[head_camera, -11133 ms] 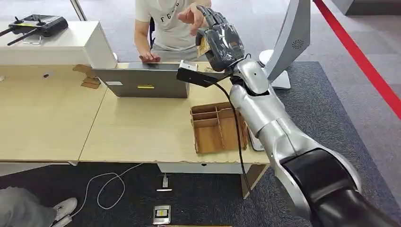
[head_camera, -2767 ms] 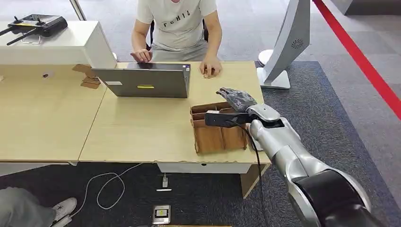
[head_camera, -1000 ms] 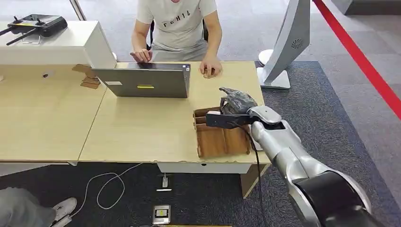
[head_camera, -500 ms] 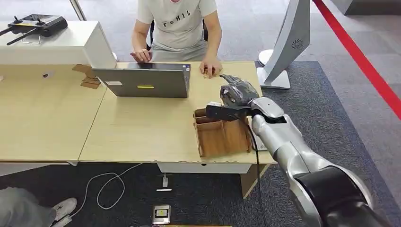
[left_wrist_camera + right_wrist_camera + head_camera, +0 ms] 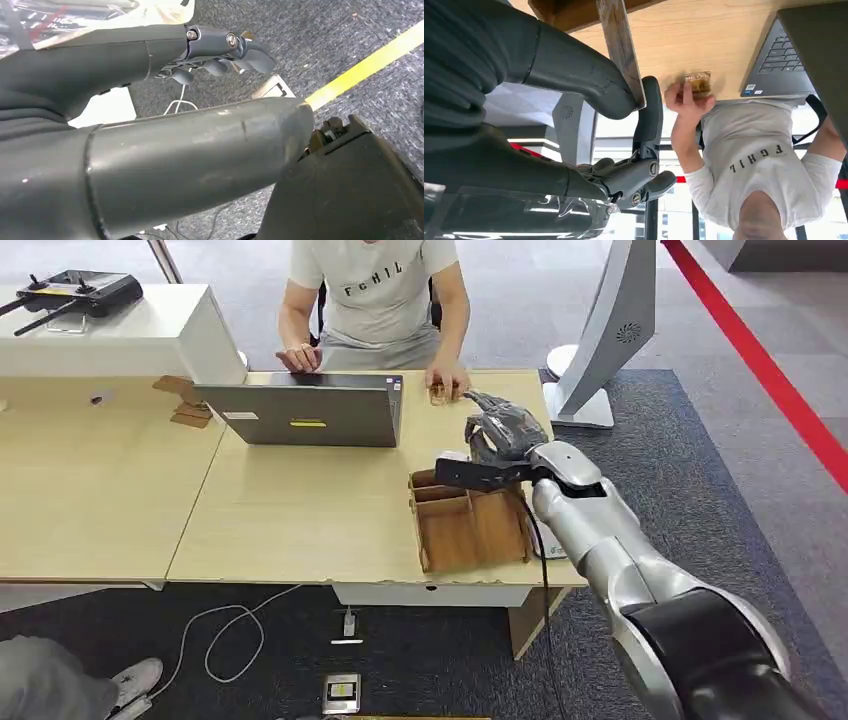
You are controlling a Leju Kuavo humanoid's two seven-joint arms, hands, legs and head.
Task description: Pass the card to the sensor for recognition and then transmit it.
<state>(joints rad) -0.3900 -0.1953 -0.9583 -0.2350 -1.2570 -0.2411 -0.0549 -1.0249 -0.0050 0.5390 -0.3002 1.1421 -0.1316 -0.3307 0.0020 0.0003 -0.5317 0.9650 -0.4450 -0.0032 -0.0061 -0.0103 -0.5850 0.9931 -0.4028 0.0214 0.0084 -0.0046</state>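
The right hand (image 5: 503,432) hovers above the far edge of the brown compartmented tray (image 5: 470,523), a flat wooden organiser with thin dividers, sitting on the pale wood-grain table (image 5: 290,510). In the right wrist view a thin, flat card (image 5: 620,47) with a mottled brownish face is pinched edge-on between the thick grey thumb and a dark finger, the other fingers curled loosely beyond it. Just past the hand a person (image 5: 375,295) in a pale T-shirt sits at the table's far side, one hand on a small tan rectangular object (image 5: 696,81), possibly the sensor, though it is too small to be sure. A grey laptop (image 5: 305,412) stands open, its back to the robot, and a smooth white curved stand (image 5: 610,330) rises from the dark carpet. The left hand (image 5: 220,52) hangs over coarse grey carpet crossed by a yellow stripe, fingers open with nothing in them.
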